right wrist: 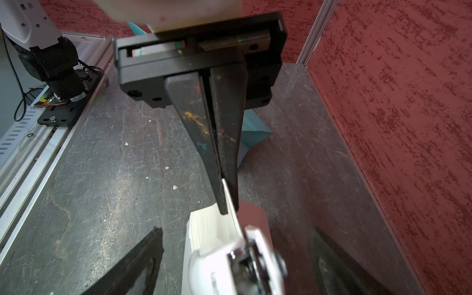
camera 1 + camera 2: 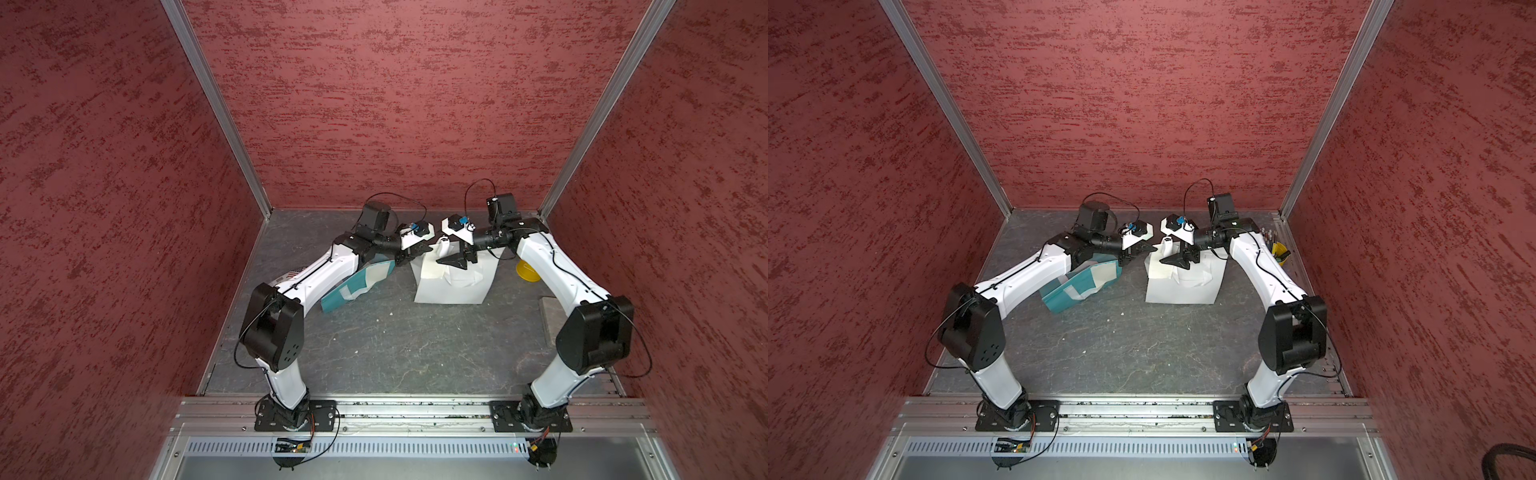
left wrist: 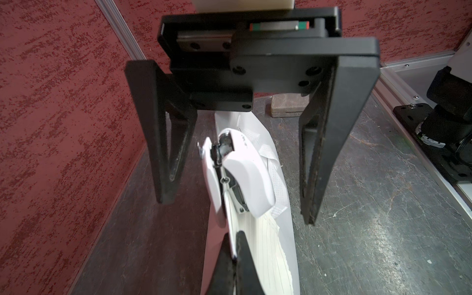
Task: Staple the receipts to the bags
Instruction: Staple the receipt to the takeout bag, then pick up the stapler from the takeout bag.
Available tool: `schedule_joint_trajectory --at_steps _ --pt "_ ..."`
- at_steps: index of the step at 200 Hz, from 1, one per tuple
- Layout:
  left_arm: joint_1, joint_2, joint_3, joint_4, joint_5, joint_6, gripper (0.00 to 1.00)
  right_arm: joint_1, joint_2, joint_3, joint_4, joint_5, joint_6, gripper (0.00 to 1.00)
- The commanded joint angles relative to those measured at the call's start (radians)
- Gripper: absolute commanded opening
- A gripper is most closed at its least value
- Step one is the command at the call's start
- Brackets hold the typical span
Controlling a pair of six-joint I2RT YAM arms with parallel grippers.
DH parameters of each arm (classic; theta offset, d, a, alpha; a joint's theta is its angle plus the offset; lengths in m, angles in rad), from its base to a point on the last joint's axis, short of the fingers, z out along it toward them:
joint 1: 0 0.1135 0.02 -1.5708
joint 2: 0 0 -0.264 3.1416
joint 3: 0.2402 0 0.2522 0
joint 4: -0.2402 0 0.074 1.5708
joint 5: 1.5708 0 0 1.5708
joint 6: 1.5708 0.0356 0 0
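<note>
The white bag lies at mid-back, and its far edge is raised. My left gripper is shut on that raised edge, also seen from the right wrist as my left gripper. A lined receipt rests against the raised part; whether it is in the pinch too I cannot tell. A small white stapler sits over the bag's edge and the receipt. My right gripper is open, one finger on each side of the stapler with gaps. The teal bag lies partly under my left arm.
A yellow cup stands at the back right by the wall. A grey-brown block lies by the right arm. Red walls close in on three sides, and a metal rail carrying both arm bases runs along the front.
</note>
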Motion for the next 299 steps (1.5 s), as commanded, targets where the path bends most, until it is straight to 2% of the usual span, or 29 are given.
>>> schedule_joint_trajectory --at_steps 1,27,55,100,116,125,161,164,170,174,178,197,218,233,248,266,283,299 --pt "0.007 0.015 0.022 -0.004 0.023 0.023 0.0 0.013 0.008 0.024 -0.031 0.007 0.02 0.84" --pt "0.011 0.018 0.025 -0.001 0.026 0.022 0.0 0.014 0.018 0.029 -0.044 0.021 0.036 0.74" --pt "0.015 0.018 0.024 0.003 0.029 0.021 0.0 0.014 0.016 0.024 -0.043 0.04 0.045 0.57" --pt "0.015 0.026 0.028 0.004 0.031 0.016 0.0 0.015 0.019 0.021 -0.032 0.025 0.049 0.36" --pt "0.015 0.028 0.03 0.005 0.031 0.014 0.0 0.017 0.021 0.017 -0.035 0.022 0.038 0.18" --pt "0.015 0.03 0.031 0.007 0.032 0.015 0.0 0.017 0.02 0.012 -0.033 0.022 0.03 0.0" --pt "0.017 0.037 0.038 0.013 0.032 0.007 0.0 0.017 0.003 -0.025 0.017 0.022 0.061 0.0" --pt "0.018 0.037 0.037 0.014 0.032 0.007 0.0 0.016 -0.002 -0.032 0.036 0.024 0.075 0.08" --pt "0.017 0.037 0.037 0.014 0.031 0.004 0.0 0.017 -0.014 -0.048 0.088 0.033 0.126 0.41" --pt "0.017 0.037 0.037 0.017 0.031 0.001 0.0 0.016 -0.025 -0.062 0.126 0.036 0.154 0.54" --pt "0.017 0.035 0.035 0.023 0.03 -0.002 0.0 0.016 -0.039 -0.078 0.163 0.037 0.178 0.6" --pt "0.018 0.027 0.016 0.053 0.021 -0.027 0.0 0.017 -0.12 -0.172 0.385 0.041 0.343 0.75" --pt "0.018 0.015 -0.014 0.102 0.005 -0.057 0.0 0.017 -0.228 -0.309 0.684 0.079 0.573 0.81" --pt "0.02 0.005 -0.036 0.135 0.001 -0.082 0.0 0.017 -0.322 -0.432 0.916 0.174 0.771 0.82" --pt "0.02 -0.005 -0.06 0.175 0.001 -0.111 0.0 0.02 -0.41 -0.549 1.08 0.254 0.911 0.81" --pt "0.018 -0.016 -0.09 0.222 0.0 -0.14 0.0 0.042 -0.49 -0.642 1.174 0.375 1.061 0.78" --pt "0.016 -0.02 -0.103 0.235 -0.004 -0.154 0.0 0.077 -0.525 -0.682 1.18 0.475 1.188 0.73" --pt "0.012 -0.021 -0.109 0.238 -0.007 -0.153 0.0 0.116 -0.537 -0.714 1.183 0.538 1.269 0.73"
